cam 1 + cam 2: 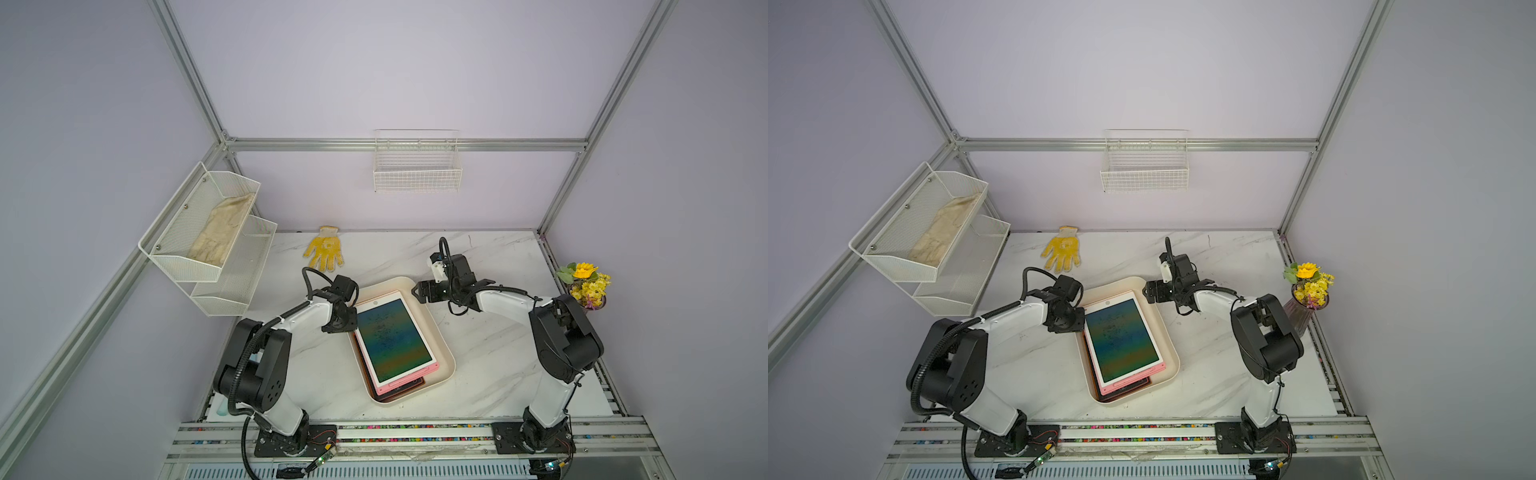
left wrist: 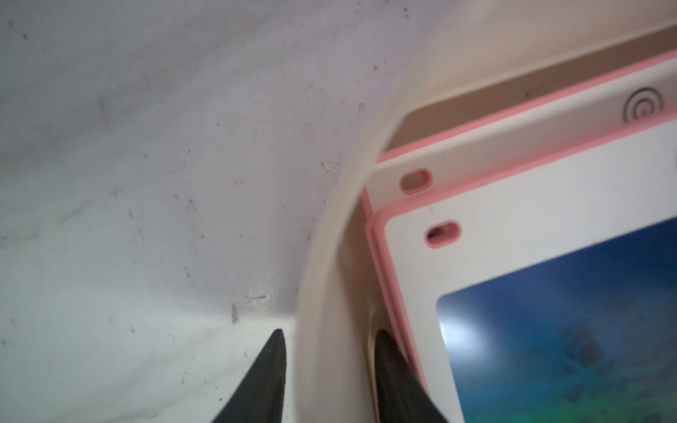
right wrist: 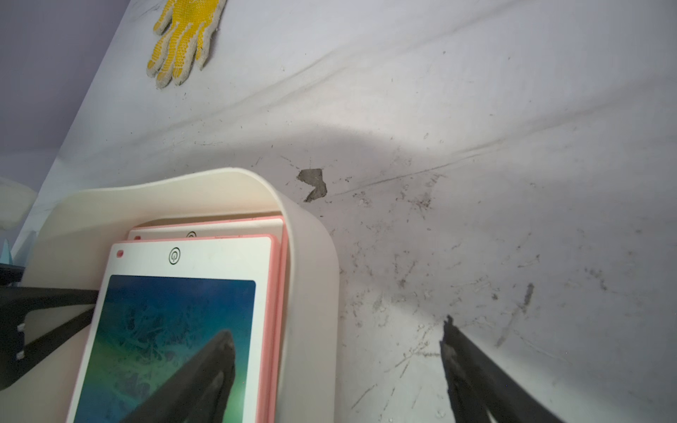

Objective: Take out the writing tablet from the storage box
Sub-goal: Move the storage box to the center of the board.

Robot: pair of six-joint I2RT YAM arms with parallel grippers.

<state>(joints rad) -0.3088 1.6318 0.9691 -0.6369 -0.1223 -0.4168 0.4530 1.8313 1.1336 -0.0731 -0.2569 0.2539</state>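
Observation:
The cream storage box (image 1: 446,353) (image 1: 1173,353) lies mid-table and holds a stack of writing tablets. The top tablet (image 1: 392,336) (image 1: 1121,340) has a pink frame, a white bezel and a blue-green screen, and it lies askew on another pink one (image 2: 513,146). My left gripper (image 2: 330,331) straddles the box's left wall (image 2: 329,238). One finger is outside and one inside beside the tablet's edge (image 2: 549,238), not yet closed on the wall. My right gripper (image 3: 339,328) (image 1: 419,291) hangs open over the box's far right corner (image 3: 311,274), holding nothing. One of its fingers is above the top tablet (image 3: 176,311).
A yellow glove (image 1: 325,249) lies at the back of the table. A white mesh two-tier shelf (image 1: 208,241) holding a pale cloth hangs on the left. A wire basket (image 1: 417,166) hangs on the back wall. A vase of yellow flowers (image 1: 586,286) stands at the right edge.

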